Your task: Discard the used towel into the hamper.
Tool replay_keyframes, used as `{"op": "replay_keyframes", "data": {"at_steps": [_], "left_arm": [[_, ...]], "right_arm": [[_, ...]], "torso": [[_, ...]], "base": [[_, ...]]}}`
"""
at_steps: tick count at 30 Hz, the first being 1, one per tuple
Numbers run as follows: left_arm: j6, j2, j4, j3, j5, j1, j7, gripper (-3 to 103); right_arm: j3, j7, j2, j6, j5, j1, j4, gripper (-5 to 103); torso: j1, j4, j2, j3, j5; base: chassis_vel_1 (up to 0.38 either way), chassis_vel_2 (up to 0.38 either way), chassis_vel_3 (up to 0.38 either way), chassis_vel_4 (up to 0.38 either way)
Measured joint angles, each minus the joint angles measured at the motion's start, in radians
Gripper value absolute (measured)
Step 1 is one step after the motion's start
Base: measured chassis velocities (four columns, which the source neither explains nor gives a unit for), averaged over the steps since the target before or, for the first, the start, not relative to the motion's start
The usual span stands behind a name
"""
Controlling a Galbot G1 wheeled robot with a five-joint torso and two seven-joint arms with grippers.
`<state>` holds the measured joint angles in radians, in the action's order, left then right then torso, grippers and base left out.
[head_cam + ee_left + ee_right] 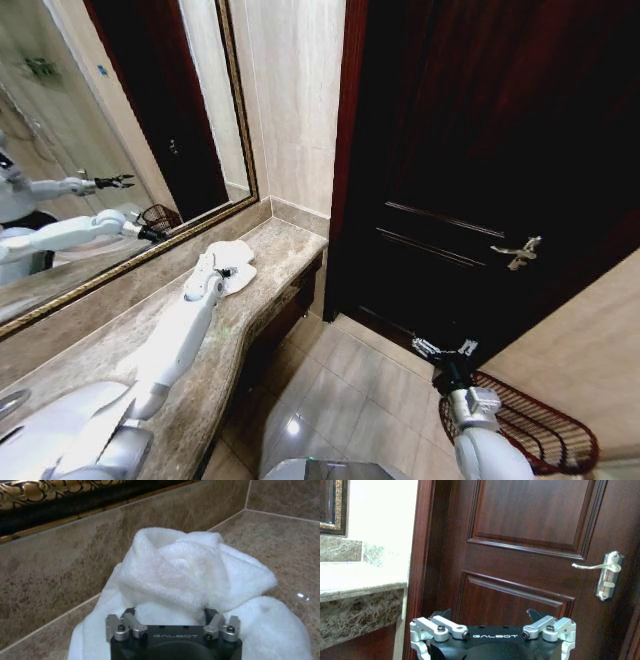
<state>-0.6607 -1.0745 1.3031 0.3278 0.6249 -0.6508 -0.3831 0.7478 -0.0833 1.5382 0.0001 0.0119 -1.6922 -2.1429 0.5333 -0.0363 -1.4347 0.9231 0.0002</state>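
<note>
The used towel (pixel 236 256) is white and lies bunched near the far end of the marble counter (pixel 275 240), close to the wall corner. My left arm reaches along the counter. Its left gripper (pixel 222 271) is open at the towel's near side. In the left wrist view the towel (pixel 190 573) rises in a crumpled heap, and the left gripper (pixel 169 612) has its tips pressed into the cloth on either side of a fold. The hamper (pixel 545 425), a dark red-brown wire basket, stands on the floor at lower right. My right gripper (pixel 446 350) hangs open just left of its rim, with nothing in it (pixel 488 613).
A dark wooden door (pixel 480 150) with a silver lever handle (pixel 518 252) fills the wall ahead. A gilt-framed mirror (pixel 100 150) runs along the counter's back. Beige floor tiles (pixel 340 390) lie open between counter and hamper. A beige wall stands just right of the hamper.
</note>
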Motion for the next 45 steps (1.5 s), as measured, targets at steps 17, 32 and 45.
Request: {"op": "replay_keyframes", "data": {"at_steps": [17,32,45], "left_arm": [[0.071,0.0,0.019,0.016,-0.003,-0.023,0.0,28],[0.242,0.013,0.252,0.112,-0.078,-0.175,0.043,22],[0.279,-0.017,0.744,0.253,-0.115,-0.516,0.016,21]], "right_arm": [[-0.005,0.0,0.0,0.001,0.0,0.003,0.001,100],[-0.013,0.016,-0.001,-0.002,-0.006,0.007,-0.026,100],[-0.009,0.015,0.006,0.001,-0.044,0.001,-0.059,100]], "torso": [[0.0,-0.0004,0.0,0.0,-0.0006],[0.0,0.0,0.0,0.0,-0.0004],[0.0,0.0004,0.0,0.0,-0.0002]], "base": [[0.0,0.0,0.0,0.0],[0.0,0.0,0.0,0.0],[0.0,0.0,0.0,0.0]]}}
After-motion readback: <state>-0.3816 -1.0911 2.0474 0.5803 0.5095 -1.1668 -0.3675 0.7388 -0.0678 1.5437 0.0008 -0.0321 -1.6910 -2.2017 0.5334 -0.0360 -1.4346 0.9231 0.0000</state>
